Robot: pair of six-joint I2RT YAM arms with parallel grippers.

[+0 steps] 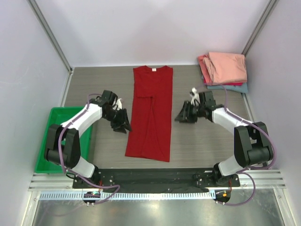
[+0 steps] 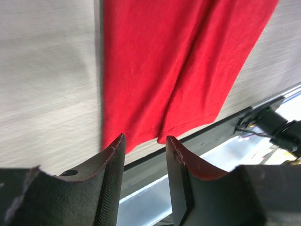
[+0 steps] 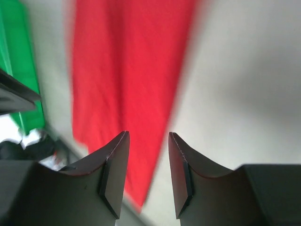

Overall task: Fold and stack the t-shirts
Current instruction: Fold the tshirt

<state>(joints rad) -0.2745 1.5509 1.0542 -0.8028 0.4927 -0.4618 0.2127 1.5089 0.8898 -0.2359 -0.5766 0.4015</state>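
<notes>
One deep red cloth t-shirt (image 1: 151, 113) is lying in the middle of the counter (image 1: 96, 84) between your two arms.
Left to right: one green plastic tray (image 1: 43, 155) is sitting outermost; the left end effector (image 1: 123, 124), jaws parted and gripping nothing, is hovering just beside the shirt, whose long axis is running far to near, collar far; the right end effector (image 1: 182, 116), equally parted and empty, is hovering slightly farther off; one stack of folded pink and teal t-shirts (image 1: 226, 68), at least three, is resting back right.
</notes>
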